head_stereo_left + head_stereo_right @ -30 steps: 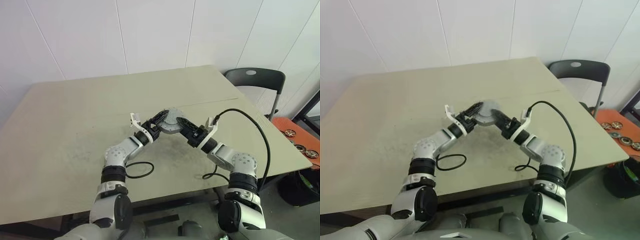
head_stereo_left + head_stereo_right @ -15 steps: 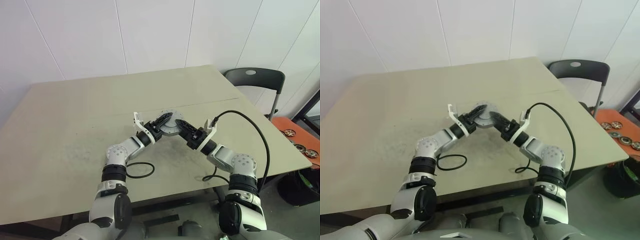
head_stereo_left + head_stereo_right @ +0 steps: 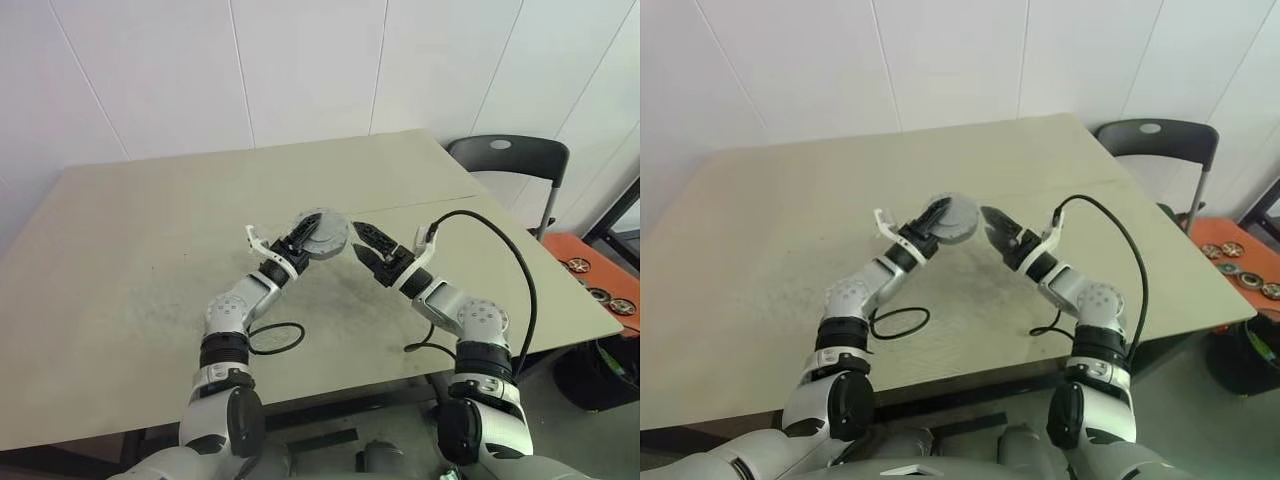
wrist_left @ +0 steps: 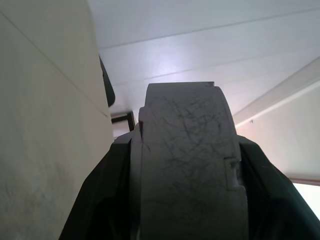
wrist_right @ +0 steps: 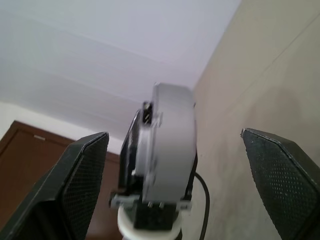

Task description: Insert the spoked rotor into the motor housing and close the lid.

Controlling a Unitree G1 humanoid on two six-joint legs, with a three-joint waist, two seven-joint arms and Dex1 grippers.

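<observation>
The left hand (image 3: 303, 238) is clamped on the round grey motor housing (image 3: 320, 234), lid on, gripping it by its flat faces and holding it up above the worktop (image 3: 130, 250). Just beside it, the right hand (image 3: 367, 241) has its fingers spread wide apart, gripping nothing, pointing at the housing with a clear gap between them.

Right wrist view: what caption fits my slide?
Open right hand faces the round grey motor assembly gripped by the left hand above the table.
</observation>
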